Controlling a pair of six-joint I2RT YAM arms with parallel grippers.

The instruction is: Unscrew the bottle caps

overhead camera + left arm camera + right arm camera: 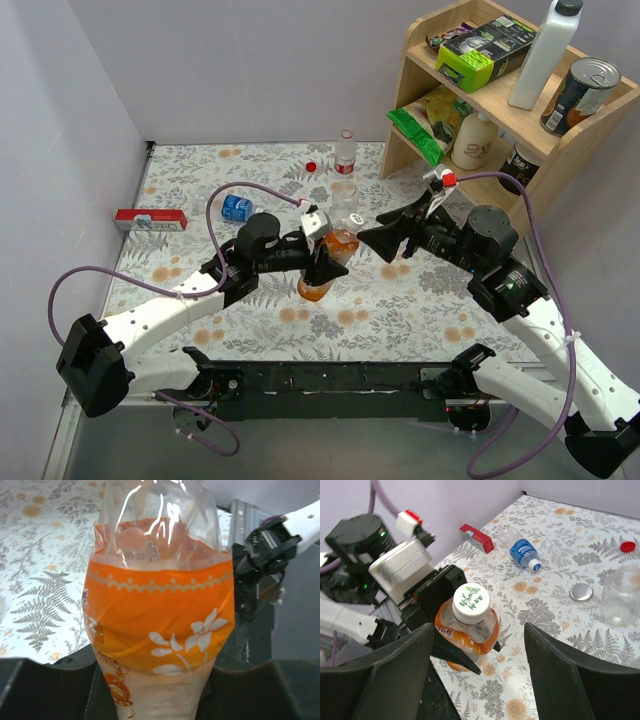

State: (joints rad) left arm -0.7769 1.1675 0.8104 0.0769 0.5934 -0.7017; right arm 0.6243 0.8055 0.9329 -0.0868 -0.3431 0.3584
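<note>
My left gripper is shut on the orange-liquid bottle and holds it tilted above the table; its orange label fills the left wrist view. The bottle's white cap is on and faces my right gripper. That gripper is open, its fingers standing to either side of the cap and apart from it. A red cap and a silver-white cap lie loose on the table. The blue-labelled bottle lies on its side with its bluish-white cap on.
A squat clear bottle and a clear bottle with a red label stand at the back middle. A red box lies at the left wall. A wooden shelf with a tall white bottle, a can and packets stands at the back right.
</note>
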